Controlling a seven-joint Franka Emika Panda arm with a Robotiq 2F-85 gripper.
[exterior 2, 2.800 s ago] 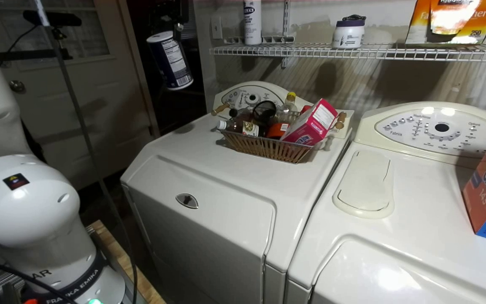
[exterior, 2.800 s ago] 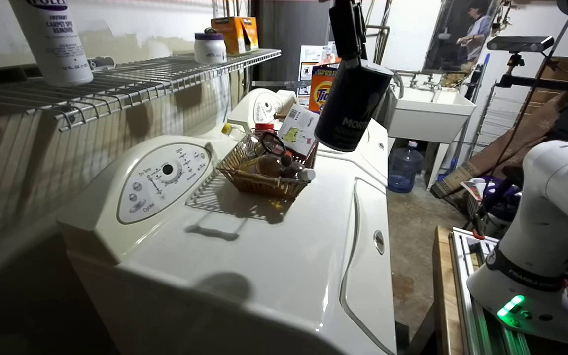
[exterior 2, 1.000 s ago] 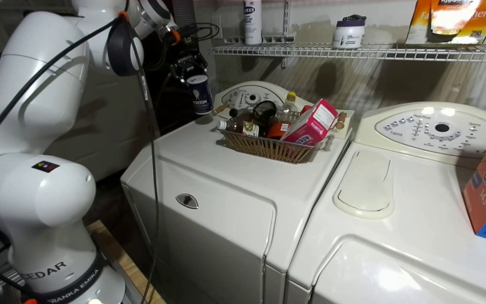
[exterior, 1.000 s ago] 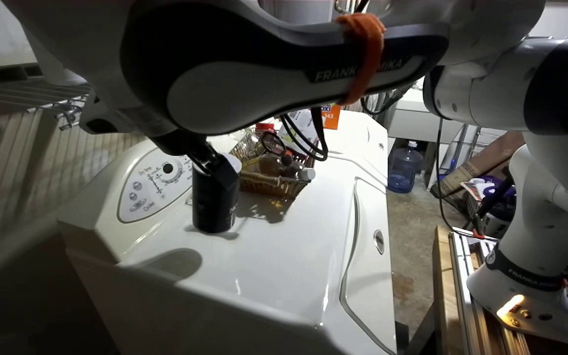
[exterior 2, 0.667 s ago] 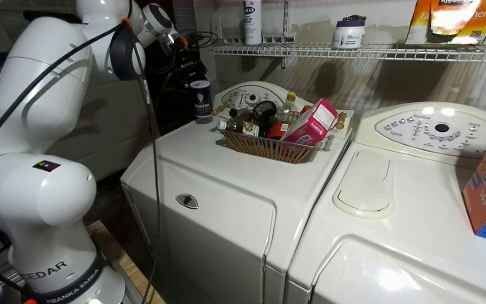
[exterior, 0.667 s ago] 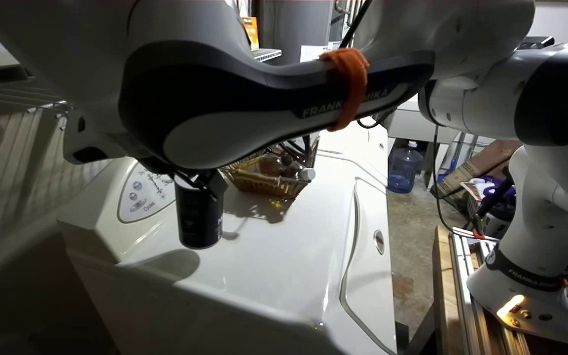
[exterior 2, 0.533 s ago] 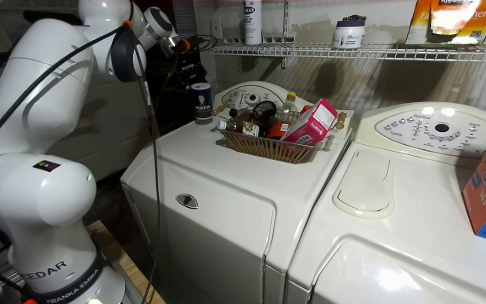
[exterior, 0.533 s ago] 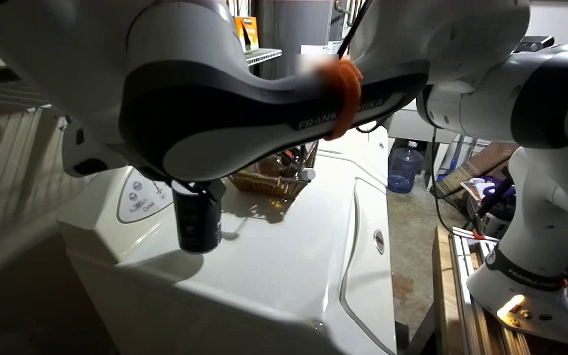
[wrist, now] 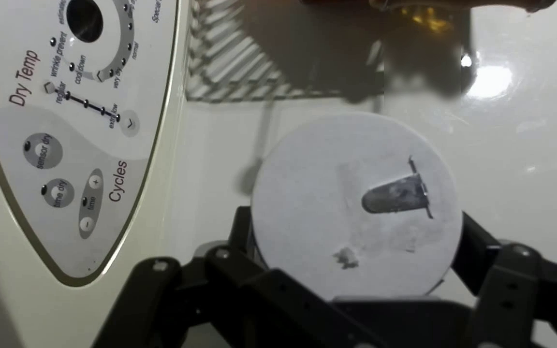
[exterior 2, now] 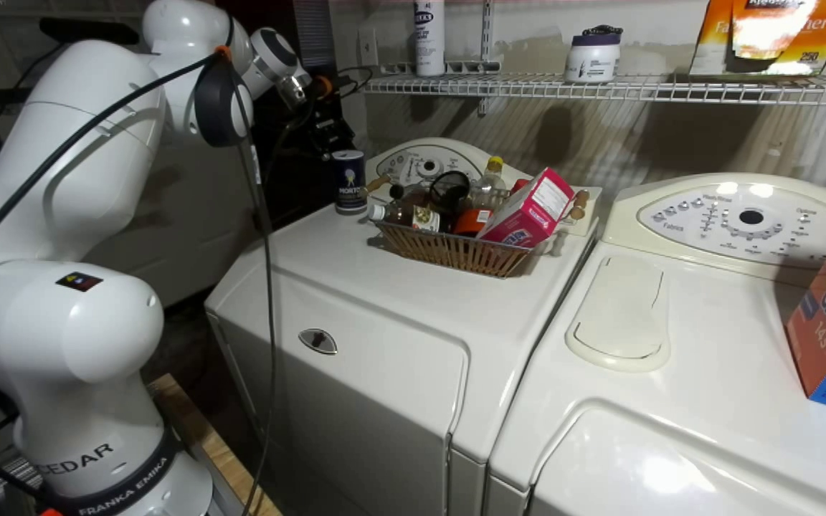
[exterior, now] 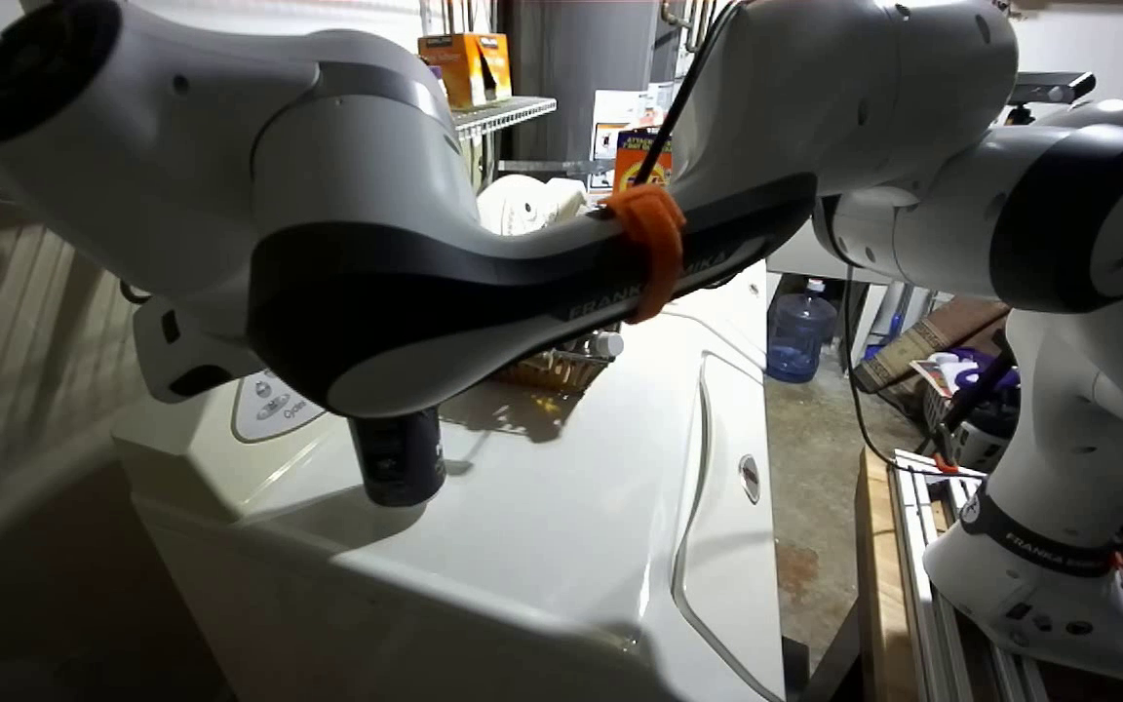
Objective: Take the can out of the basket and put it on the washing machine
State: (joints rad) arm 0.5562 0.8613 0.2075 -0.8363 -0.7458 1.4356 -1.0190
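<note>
Wrist view shows the end effector (wrist: 356,237) pinching the can (wrist: 351,200) from both sides, likely so its bottom will land flat. Just up and left of the middle in an exterior view, the can looks upright over the washing machine (exterior 2: 384,304), just beside the basket (exterior 2: 452,251), maybe held there to miss the bottle (exterior 2: 400,213) in it. I can't tell if can and machine touch.

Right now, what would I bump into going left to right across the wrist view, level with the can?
The "Dry Temp" button panel, one gripper fingertip, the can seen from above, the other gripper fingertip.
</note>
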